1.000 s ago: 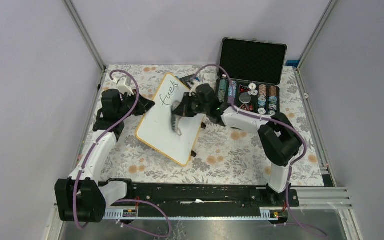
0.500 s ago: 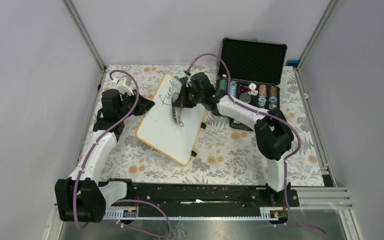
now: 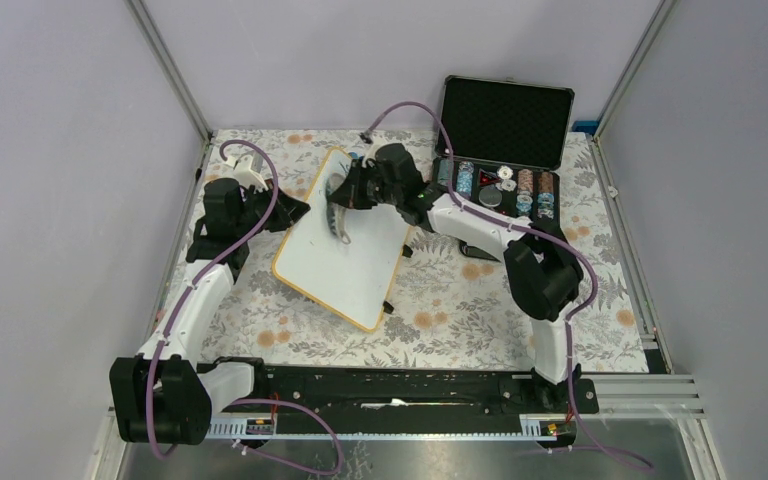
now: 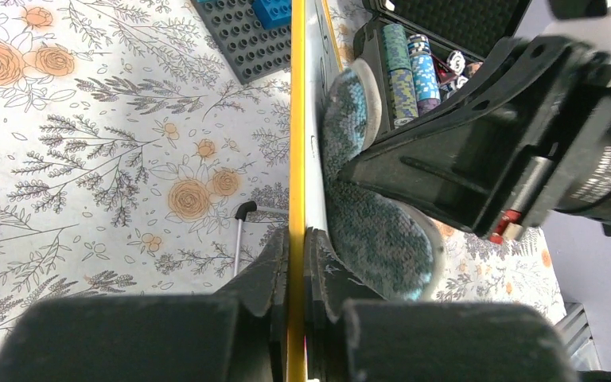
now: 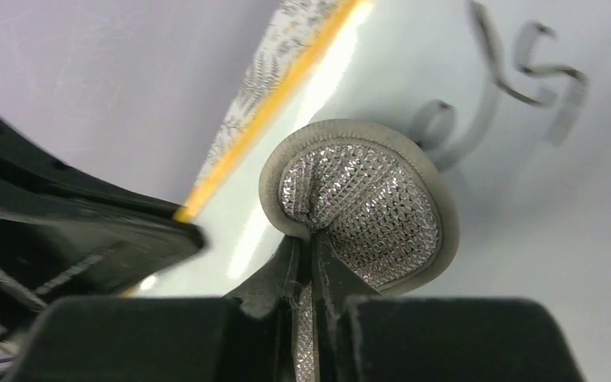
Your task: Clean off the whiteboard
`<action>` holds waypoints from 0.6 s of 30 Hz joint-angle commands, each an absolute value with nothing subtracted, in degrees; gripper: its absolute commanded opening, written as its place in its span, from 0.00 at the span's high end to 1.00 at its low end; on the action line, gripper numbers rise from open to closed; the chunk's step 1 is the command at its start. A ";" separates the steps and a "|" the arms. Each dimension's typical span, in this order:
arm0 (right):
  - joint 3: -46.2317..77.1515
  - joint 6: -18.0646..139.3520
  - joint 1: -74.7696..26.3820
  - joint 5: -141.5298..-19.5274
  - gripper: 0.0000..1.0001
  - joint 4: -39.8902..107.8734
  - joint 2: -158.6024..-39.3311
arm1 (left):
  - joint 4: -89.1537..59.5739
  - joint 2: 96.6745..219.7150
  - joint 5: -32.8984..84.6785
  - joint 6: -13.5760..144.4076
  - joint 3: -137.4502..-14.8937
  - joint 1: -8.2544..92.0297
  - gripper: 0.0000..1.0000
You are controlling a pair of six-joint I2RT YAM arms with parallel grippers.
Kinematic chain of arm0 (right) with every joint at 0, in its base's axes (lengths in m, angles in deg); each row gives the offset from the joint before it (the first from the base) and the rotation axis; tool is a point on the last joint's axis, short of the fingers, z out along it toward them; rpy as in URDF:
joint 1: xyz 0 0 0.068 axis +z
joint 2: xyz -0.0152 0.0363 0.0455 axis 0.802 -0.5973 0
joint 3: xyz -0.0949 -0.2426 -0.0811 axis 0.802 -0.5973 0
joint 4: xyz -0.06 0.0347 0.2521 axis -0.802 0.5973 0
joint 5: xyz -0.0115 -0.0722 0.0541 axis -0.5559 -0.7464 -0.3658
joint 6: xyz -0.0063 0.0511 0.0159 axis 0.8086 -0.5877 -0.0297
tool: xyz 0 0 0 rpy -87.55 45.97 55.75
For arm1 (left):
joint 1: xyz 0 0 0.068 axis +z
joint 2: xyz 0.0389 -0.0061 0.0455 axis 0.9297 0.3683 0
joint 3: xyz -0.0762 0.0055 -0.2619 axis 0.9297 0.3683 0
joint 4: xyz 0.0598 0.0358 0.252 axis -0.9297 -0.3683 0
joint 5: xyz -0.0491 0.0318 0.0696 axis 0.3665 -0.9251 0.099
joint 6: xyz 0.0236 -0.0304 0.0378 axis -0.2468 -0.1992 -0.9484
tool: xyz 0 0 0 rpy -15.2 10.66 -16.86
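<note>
Right end effector (image 5: pixel 306 247), clamped on a round pad (image 5: pixel 366 191), is pressed to the whiteboard (image 3: pixel 345 265) beside the chip case (image 3: pixel 505 190); its rim is clamped by the left end effector (image 4: pixel 296 239). Wiping underway; leftover handwriting (image 5: pixel 525 72) judged next.

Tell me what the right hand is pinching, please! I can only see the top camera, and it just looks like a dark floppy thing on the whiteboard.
Observer: The right hand is shut on a round wiping pad with a grey mesh back, folded in its grip.
Operator: Is there any writing to rub off?
Observer: Yes, black curly strokes show on the whiteboard just beyond the pad.
Operator: What's the left hand doing?
Observer: The left hand is shut on the board's yellow rim, pinching it edge-on.
</note>
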State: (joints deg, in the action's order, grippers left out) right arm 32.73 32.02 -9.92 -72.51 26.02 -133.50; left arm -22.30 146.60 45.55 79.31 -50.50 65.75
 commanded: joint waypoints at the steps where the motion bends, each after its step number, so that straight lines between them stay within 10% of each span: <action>1: 20.08 32.10 -14.94 -75.39 1.00 27.45 -132.90 | -25.42 146.21 52.47 78.70 -51.12 63.12 1.00; 18: 46.24 36.20 -6.58 -76.23 1.00 37.78 -138.46 | -25.42 146.90 51.81 78.36 -51.12 62.37 1.00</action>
